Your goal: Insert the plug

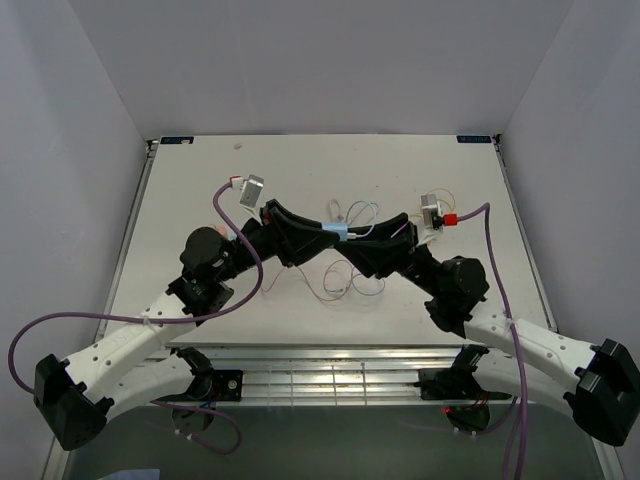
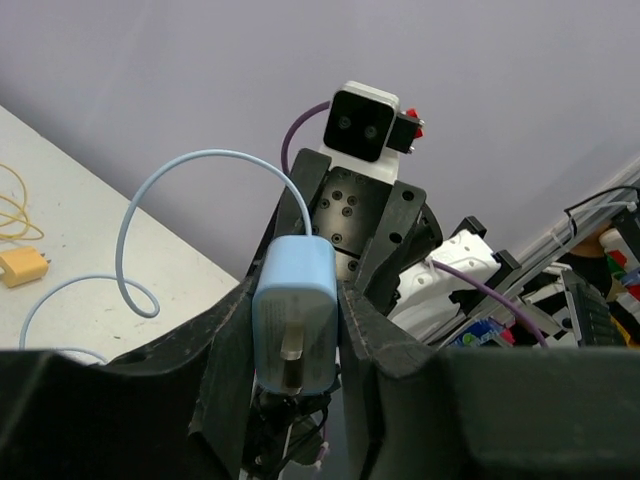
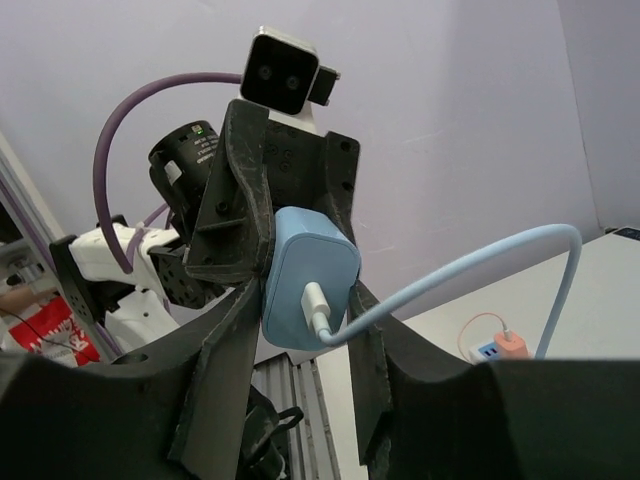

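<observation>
Light-blue USB charger (image 3: pixel 300 265) is held off the table (image 1: pixel 200 180), about mid-table left to right, where the two arms meet nose to nose. White USB plug (image 3: pixel 318 305) sits in the charger face that points at the right wrist camera, and looks fully seated. Its light-blue cable (image 3: pixel 480 255) arcs up and right from there, then drops toward the table. The opposite face, seen from the left wrist, shows a metal piece low down; prong or port, cannot tell. Left gripper (image 2: pixel 297 298) is opening to release the charger, with both fingers still beside its side walls. Right gripper (image 3: pixel 308 295) is closed on the charger from the other side, its fingers touching the lower flanks. Each wrist view shows the other gripper's fingers flanking the top of the block, so both arms are at the same part. On the table, to the left in the left wrist view, a yellow plug (image 2: pixel 22 266) lies flat on a thin yellow lead. The right wrist view shows an orange connector (image 3: pixel 510 343) on the table surface beyond the cable loop. From the top camera, loose thin wires (image 1: pixel 350 282) lie just near of the grippers.
</observation>
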You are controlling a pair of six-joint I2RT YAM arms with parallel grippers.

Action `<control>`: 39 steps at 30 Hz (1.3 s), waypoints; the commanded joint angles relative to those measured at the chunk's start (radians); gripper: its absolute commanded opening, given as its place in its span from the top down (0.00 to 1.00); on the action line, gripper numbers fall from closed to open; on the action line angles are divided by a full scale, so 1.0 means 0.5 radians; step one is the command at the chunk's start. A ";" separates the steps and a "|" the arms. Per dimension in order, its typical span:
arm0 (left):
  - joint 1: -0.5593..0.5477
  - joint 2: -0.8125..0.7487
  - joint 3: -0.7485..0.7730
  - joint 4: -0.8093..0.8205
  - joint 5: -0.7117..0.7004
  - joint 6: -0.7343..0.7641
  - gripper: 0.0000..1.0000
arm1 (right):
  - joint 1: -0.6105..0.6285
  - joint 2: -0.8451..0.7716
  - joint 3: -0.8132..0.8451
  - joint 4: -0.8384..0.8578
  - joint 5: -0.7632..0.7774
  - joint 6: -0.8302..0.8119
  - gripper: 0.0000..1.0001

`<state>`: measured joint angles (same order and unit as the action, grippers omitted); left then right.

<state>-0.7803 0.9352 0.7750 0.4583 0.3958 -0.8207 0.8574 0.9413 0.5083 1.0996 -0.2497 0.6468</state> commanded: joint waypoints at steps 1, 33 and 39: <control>-0.010 0.020 0.030 -0.100 -0.012 0.000 0.48 | 0.022 -0.045 0.088 0.059 -0.087 -0.167 0.92; 0.005 -0.045 0.993 -3.038 -2.153 -0.303 0.02 | -0.230 0.482 1.129 -1.758 -0.626 -1.605 0.92; 0.421 0.099 0.923 -2.823 -1.784 -0.063 0.02 | -0.233 0.893 1.563 -2.183 -0.685 -2.118 0.92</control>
<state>-0.6773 0.9722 1.2457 -0.9371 -0.5220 -0.9081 0.7460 1.3354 1.1873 0.1661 -0.5308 -0.2176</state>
